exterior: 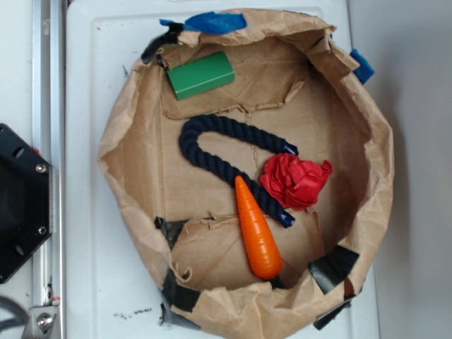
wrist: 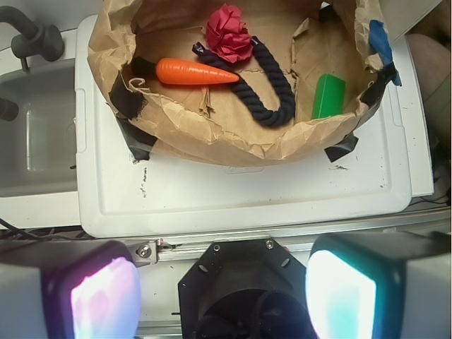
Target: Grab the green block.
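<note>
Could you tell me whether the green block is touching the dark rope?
Apart. In the exterior view, bare brown paper separates the green block from the rope; the wrist view shows a gap too.

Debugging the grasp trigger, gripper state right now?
Gripper: open, pads wide apart, holding nothing. It is well short of the green block, which lies in the paper bowl.

No readable text, labels, brands, numbers or signs on anything in either view.
</note>
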Tool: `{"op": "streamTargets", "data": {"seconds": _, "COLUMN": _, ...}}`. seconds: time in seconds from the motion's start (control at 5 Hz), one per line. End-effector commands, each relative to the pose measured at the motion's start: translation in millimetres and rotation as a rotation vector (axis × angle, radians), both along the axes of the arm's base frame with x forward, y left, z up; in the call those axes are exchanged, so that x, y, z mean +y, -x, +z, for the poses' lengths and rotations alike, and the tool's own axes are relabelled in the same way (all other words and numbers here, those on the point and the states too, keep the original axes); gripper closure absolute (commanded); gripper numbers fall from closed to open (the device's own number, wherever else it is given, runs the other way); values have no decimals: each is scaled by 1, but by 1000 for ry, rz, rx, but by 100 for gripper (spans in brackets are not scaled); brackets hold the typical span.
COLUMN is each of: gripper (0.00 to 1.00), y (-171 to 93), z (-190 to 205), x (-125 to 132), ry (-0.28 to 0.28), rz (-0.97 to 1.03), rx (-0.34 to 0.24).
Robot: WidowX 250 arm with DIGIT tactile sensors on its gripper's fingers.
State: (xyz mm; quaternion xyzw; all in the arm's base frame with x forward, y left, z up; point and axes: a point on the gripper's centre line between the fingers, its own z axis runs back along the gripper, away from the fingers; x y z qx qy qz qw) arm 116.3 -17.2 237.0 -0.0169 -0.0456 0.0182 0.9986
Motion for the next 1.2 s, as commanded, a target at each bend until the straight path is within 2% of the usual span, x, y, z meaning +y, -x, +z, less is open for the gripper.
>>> {"op": "streamTargets", "data": {"seconds": 0.0, "gripper": 0, "y": 0, "z": 0, "x": 0, "ry": 0, "rz": 0, "rx": 0}}
{"op": "streamTargets", "data": {"seconds": 0.2, "gripper": 0, "y": -47, "z": 5, "x": 11, "ry": -11, "rz": 72, "rx": -31}}
{"op": "streamTargets", "data": {"seconds": 0.4, "gripper": 0, "y": -79, "z": 0, "x": 16, "ry": -4, "rz": 119, "rx": -27}}
{"op": "streamTargets", "data": {"seconds": 0.6, "gripper": 0, "y": -107, "z": -14, "x": 23, "ry": -12, "rz": 199, "rx": -60}}
{"op": "streamTargets", "data": {"seconds": 0.8, "gripper": 0, "y": -133, "z": -41, "x": 27, "ry": -6, "rz": 389, "rx": -148}}
{"op": "streamTargets", "data": {"seconds": 1.0, "gripper": 0, "y": -133, "z": -41, "x": 27, "ry": -6, "rz": 389, "rx": -148}}
